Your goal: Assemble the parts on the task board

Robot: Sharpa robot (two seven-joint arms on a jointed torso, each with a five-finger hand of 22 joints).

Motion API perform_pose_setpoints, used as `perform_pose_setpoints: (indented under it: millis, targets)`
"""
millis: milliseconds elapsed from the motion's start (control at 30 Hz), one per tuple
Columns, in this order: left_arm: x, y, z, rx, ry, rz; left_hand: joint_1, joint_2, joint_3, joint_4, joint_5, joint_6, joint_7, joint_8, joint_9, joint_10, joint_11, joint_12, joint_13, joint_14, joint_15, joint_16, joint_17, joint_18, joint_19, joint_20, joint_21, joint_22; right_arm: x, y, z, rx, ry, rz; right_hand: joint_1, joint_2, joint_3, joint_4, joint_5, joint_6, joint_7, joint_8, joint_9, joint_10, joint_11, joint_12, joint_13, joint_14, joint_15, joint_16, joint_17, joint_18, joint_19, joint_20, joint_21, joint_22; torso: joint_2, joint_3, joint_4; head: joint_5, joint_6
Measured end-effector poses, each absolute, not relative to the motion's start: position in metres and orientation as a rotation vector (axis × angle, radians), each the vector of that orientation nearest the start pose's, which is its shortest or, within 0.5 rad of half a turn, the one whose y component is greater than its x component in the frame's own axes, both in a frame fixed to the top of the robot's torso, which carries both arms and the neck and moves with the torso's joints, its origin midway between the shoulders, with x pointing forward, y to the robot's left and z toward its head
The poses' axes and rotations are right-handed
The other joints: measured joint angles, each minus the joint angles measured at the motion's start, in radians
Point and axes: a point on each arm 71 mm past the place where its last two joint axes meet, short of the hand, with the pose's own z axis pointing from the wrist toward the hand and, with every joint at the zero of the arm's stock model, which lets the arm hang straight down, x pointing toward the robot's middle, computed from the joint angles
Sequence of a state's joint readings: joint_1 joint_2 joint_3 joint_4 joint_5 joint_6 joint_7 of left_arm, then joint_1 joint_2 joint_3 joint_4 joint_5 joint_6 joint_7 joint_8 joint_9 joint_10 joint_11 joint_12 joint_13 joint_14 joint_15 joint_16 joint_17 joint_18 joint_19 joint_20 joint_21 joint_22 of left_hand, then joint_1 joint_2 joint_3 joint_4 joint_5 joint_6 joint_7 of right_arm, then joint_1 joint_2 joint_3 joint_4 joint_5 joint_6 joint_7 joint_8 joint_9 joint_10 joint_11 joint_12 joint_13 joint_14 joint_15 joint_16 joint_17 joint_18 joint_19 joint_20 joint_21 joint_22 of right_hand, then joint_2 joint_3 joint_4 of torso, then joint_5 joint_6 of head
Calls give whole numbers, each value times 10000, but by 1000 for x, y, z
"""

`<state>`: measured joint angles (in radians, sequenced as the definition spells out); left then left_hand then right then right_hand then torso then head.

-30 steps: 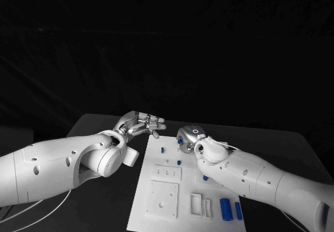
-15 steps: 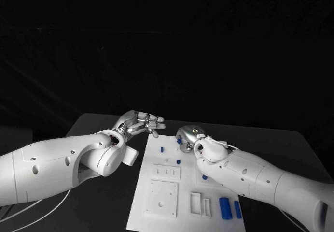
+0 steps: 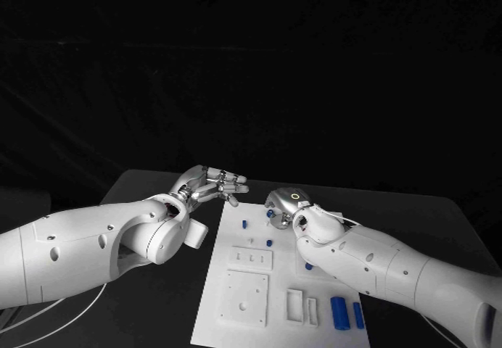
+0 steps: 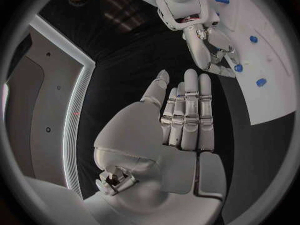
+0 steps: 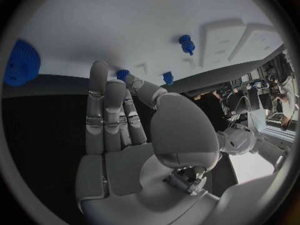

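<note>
A small blue part (image 4: 238, 68) stands at the fingertips of the opening right hand (image 3: 282, 205), on the far end of the task board (image 3: 243, 319) on the worktop (image 3: 146, 181). The left hand (image 3: 212, 185) is held flat with fingers extended, holding nothing, beside the board's far corner. The part is already set down; the right hand should open and move away.

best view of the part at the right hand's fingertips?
Left wrist view: the right hand is letting go of a small blue part at the board's edge. Right wrist view shows it partly behind fingers; head view shows it small.
</note>
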<state>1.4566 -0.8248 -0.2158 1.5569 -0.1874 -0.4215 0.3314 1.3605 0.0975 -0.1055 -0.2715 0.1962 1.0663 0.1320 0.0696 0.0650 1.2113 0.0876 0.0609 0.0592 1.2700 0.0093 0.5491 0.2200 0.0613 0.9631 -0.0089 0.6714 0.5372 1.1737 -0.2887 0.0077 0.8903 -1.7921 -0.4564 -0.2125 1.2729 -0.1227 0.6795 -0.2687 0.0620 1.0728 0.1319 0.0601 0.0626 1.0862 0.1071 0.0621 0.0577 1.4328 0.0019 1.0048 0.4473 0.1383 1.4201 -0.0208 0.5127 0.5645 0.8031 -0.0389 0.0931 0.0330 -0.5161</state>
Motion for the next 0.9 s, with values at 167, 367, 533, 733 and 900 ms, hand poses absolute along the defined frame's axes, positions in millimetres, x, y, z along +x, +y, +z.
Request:
perform_pose_setpoints:
  millis: [167, 367, 533, 733, 900]
  targets:
    - [502, 195, -115, -7572, 14597, -13843, 0, 0, 0, 0, 0, 0, 0, 0, 0, -61, -9, 0, 0, 0, 0, 0, 0, 0, 0, 0, 0, 12, 572, -89, -201, -2579, 14177, 3834, 0, 0, -29, 29, 0, 0, 0, 0, 0, -36, 36, 0, 0, 1, 1, 0, -7, -1, 0, 0, -18, -1, 5, 0, 0, 9, 28]
    - [503, 197, -115, -7583, 14584, -13814, 0, 0, 0, 0, 0, 0, 0, 0, 0, -72, 2, 0, 0, 0, 0, 0, 1, 0, 0, 0, 0, 11, 570, -95, -199, -2446, 14152, 3958, -95, -95, -203, 165, 175, 0, 0, 0, 0, -35, 36, -1, 1, 1, 0, 0, -49, -1, 37, 34, -111, -54, 3, -7, -12, 24, 59]
    - [504, 200, -114, -7606, 14530, -13740, 0, 0, 0, 0, 0, 0, 0, 0, 0, -72, 2, 0, 0, 0, 0, 0, 1, 0, 0, 0, 0, 23, 564, -108, -192, -2234, 14126, 4299, -158, -158, -845, 270, 512, 0, 0, 0, 1, 113, -87, -1, 1, 1, 0, 1, -81, -2, 186, -43, -333, -198, -14, -1, -62, 18, 137]
    - [506, 208, -113, -7629, 14418, -13582, 0, -1, -15, -16, -39, 0, -1, 0, 0, 189, -118, 0, 0, -9, -9, 0, -8, 1, 0, 0, -38, 24, 558, -136, -168, -1598, 13932, 4861, -283, -171, -1319, 321, 786, 172, -96, 0, 1, 729, -213, -2, 2, -21, -65, 1, -94, -7, 309, -95, -425, -274, -45, 30, -214, 9, 257]
    - [507, 212, -112, -7599, 14361, -13489, 0, -1, -28, -28, -39, 5, -5, 0, 0, 398, -182, 0, 0, -37, -37, 0, -7, 0, 0, 0, -37, 33, 556, -168, -157, -1052, 13963, 4916, -292, -181, -1857, 369, 1244, 204, -127, 0, 13, 1431, -406, -3, 23, -23, -231, 1, -110, -17, 417, -168, -512, -335, -96, 73, -345, 0, 334]
